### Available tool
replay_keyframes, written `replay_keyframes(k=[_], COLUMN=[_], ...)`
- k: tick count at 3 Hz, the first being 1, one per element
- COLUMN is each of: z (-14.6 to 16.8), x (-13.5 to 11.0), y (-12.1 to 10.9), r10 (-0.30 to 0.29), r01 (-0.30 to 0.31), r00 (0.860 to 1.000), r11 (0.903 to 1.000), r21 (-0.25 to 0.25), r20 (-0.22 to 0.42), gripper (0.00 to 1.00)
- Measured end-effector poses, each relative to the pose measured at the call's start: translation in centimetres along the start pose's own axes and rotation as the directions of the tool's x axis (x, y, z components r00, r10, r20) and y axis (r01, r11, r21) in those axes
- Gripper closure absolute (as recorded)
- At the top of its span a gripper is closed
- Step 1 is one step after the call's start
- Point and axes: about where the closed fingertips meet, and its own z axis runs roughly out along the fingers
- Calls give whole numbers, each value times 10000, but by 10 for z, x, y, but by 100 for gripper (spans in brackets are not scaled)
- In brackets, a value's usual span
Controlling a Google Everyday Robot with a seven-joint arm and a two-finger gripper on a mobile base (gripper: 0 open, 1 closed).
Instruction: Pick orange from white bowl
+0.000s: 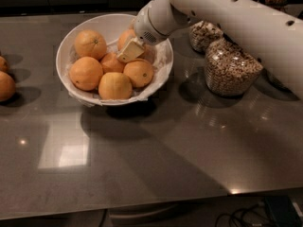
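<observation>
Found the orange (pixel 124 36) at the far side of the white bowl (pixel 63 56), on crumpled white paper (pixel 160 56), partly hidden behind the gripper (pixel 130 51). Saw the gripper low inside the bowl, touching or almost touching this fruit on its near side. Could not tell the gripper wide or narrow, nor holding the orange or not.

Judged the orange fairly heavy for its size, firm but a little yielding, with dimpled skin giving good friction; not fragile, yet likely to roll because of the round shape. Thought best to take it across the widest part, from 2 opposite sides, with moderate squeeze, and to lift straight up.

Counted 5 more fruits in the bowl: a far-left orange (pixel 90 44) with a small stem dot, a big left orange (pixel 85 73), a paler orange (pixel 115 85) at the near rim, a smaller orange (pixel 138 73) with a green stem dot at near right, and a middle orange (pixel 112 62). Considered the middle orange and the smaller orange the main obstacles, packed close to the target and leaving little room on its near side; expected also the paper to catch.

Noticed 2 glass jars of grains (pixel 230 70) to the right of the bowl, under the white arm (pixel 227 18), well apart from the gripper, and 2 loose oranges (pixel 5 85) at the left edge of the dark countertop (pixel 151 155).
</observation>
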Motion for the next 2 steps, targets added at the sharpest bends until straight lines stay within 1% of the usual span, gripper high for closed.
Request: replay_keyframes(k=[1,2], z=[1,2], x=[9,15], y=[-7,-11], r10=[-62,-45], r01=[63,47], r00=[9999,9997], r11=[10000,10000], r21=[50,62], r20=[-130,-244], gripper=[40,41])
